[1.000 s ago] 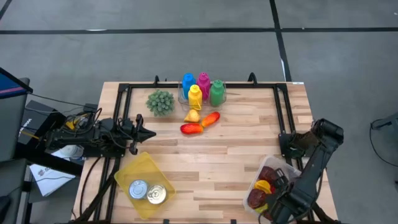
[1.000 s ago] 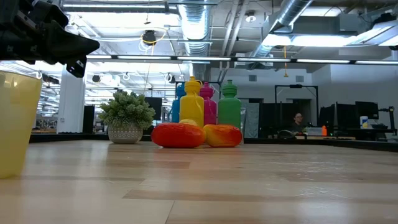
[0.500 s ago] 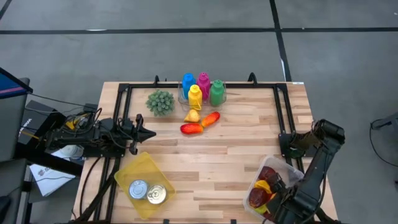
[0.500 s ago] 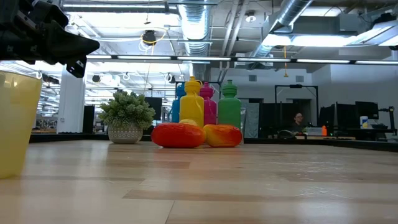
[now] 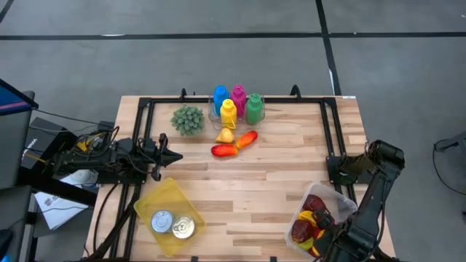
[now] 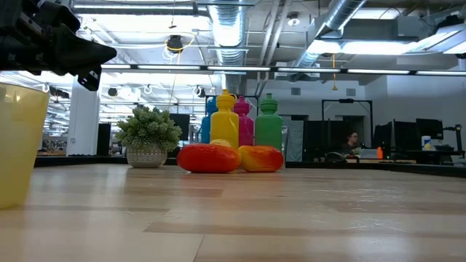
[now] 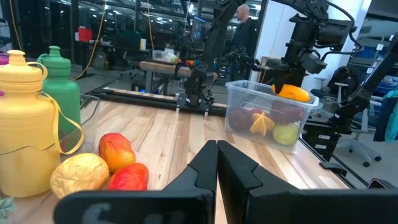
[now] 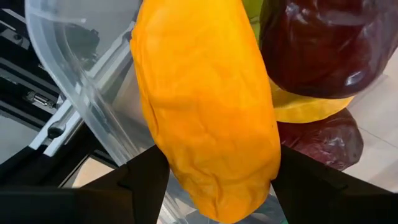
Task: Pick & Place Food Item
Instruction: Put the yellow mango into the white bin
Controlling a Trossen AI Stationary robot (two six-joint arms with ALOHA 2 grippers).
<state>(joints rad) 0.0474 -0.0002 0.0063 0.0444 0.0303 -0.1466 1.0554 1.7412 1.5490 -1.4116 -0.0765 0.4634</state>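
A long orange food piece with a bumpy skin (image 8: 208, 112) sits between the two dark fingers of the right end effector (image 8: 208, 186). The fingers press on both sides of it, so the right end effector is gripping it. In the left wrist view the same orange piece (image 7: 291, 93) hangs just above the clear plastic box (image 7: 239, 102). This box stands at the near right corner of the wooden surface (image 5: 269, 182). Inside the box lie a dark red round piece (image 8: 323, 43), a yellow piece (image 8: 311, 106) and a greenish piece (image 7: 285, 134).

Well apart from the box, at the far side of the surface, lie a red oval food piece (image 5: 224, 151), a red and orange oval piece (image 5: 247, 139) and a small yellow lumpy piece (image 5: 225, 135). They lie close together. Just behind them stand four plastic bottles: blue (image 5: 220, 96), pink (image 5: 238, 96), green (image 5: 253, 108) and yellow (image 5: 228, 113). A small green plant in a pot (image 5: 188, 119) stands beside the bottles.

At the near left corner sits a yellow plastic tub (image 5: 169, 196) with two round metal cans (image 5: 172, 223) inside.

The left end effector (image 5: 172, 154) hangs over the left side of the surface, above the yellow tub's far edge. Its fingers are closed and hold nothing.

A person (image 7: 244, 28) stands in the room beyond the surface.
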